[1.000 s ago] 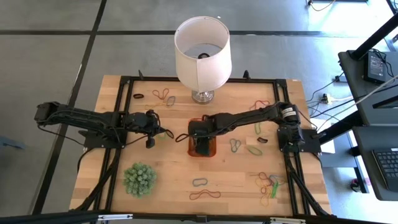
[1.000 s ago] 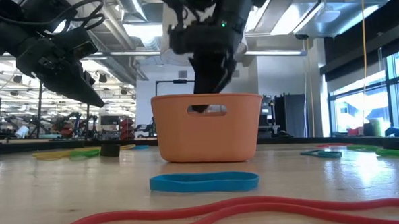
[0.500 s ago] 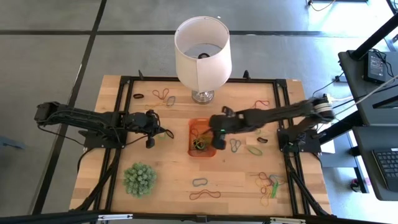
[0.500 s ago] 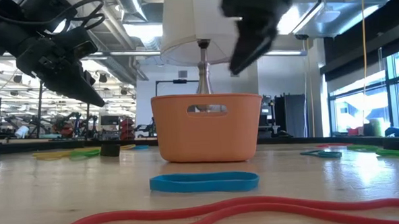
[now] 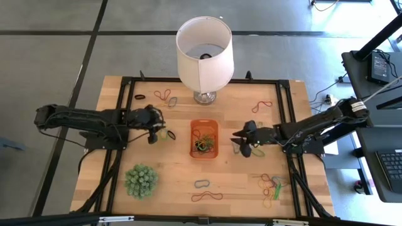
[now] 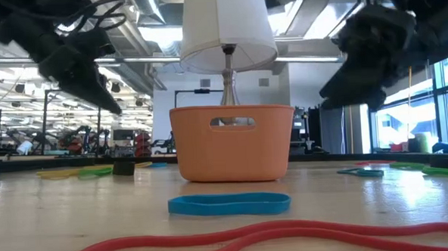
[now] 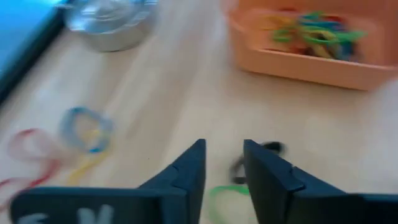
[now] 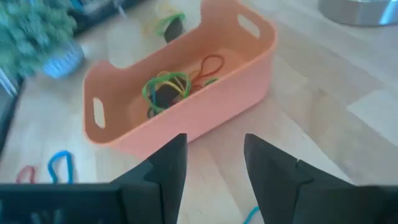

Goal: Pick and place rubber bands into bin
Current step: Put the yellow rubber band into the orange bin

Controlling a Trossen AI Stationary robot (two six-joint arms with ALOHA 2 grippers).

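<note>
Overhead and wrist views of the table (image 5: 232, 179), with places given relative to the bin (image 5: 204, 139), an orange tray at the table's middle.

Left of the bin: the left gripper (image 5: 152, 127) hovers low over the wood, its fingers (image 7: 189, 174) standing slightly apart with nothing between them. A green band (image 7: 227, 199) and a black band (image 7: 258, 155) lie on the table just ahead of the fingertips. Farther from the bin on the lamp side lie blue, yellow and red loops (image 5: 164, 96). The spiky green plant (image 5: 141, 181) stands near the front edge, left of the bin.

Centre: the bin holds a tangle of rubber bands (image 8: 171, 84), green, yellow, red and dark. The white lamp (image 5: 203, 50) stands behind it. A blue band (image 6: 229, 204) and a red band (image 6: 251, 236) lie in front of it.

Right of the bin: the right gripper (image 5: 242, 139) hangs near the tray, fingers (image 8: 168, 168) partly open and empty, pointing toward it. More loose bands (image 5: 271, 185) lie scattered farther right.
</note>
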